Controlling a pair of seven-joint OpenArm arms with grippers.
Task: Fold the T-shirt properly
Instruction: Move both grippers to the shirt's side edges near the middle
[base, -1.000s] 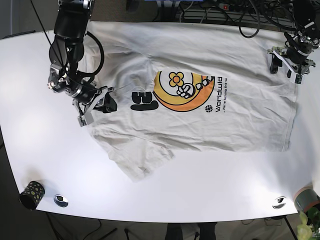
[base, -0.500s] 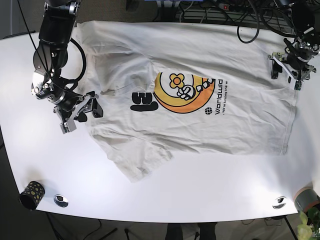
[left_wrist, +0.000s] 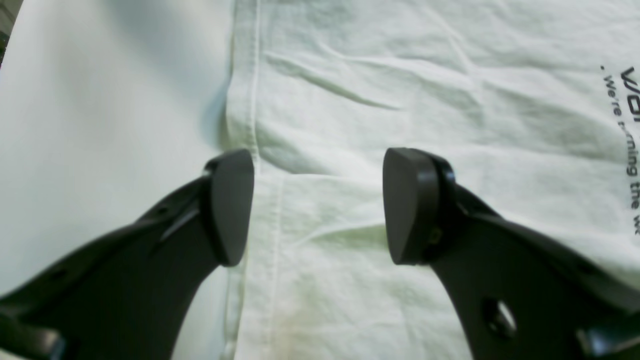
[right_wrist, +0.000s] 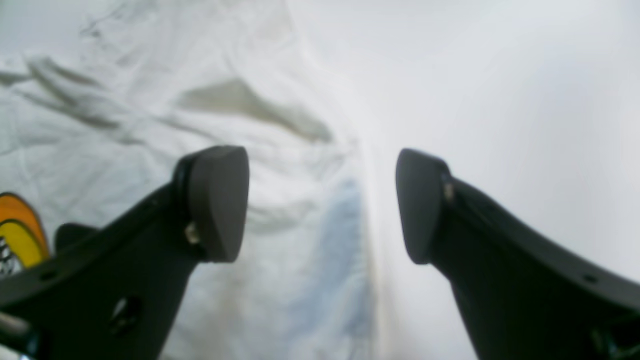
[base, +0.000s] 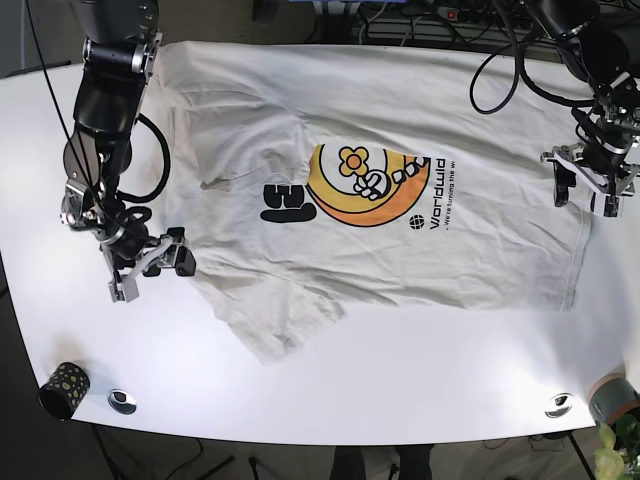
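A white T-shirt (base: 400, 120) with an orange and yellow graphic (base: 365, 185) lies spread flat on the white table (base: 400, 370), collar toward the left. My left gripper (base: 585, 195) is open and empty over the shirt's hem at the right. In the left wrist view (left_wrist: 317, 205) its fingers straddle the stitched hem (left_wrist: 255, 100). My right gripper (base: 150, 272) is open and empty at the shirt's left edge, by the lower sleeve (base: 275, 325). In the right wrist view (right_wrist: 320, 205) the wrinkled shirt edge (right_wrist: 300, 125) lies between its open fingers.
A small dark patterned cup (base: 63, 388) stands at the front left corner. Metal discs (base: 122, 400) (base: 558, 404) sit in the table near the front edge. A grey pot with a plant (base: 612, 400) is at the front right. Cables (base: 450, 25) run along the back.
My right gripper has moved left and toward the front, off the shirt's chest to its left edge. My left gripper has moved toward the front along the hem. The right has opened; the left stays open.
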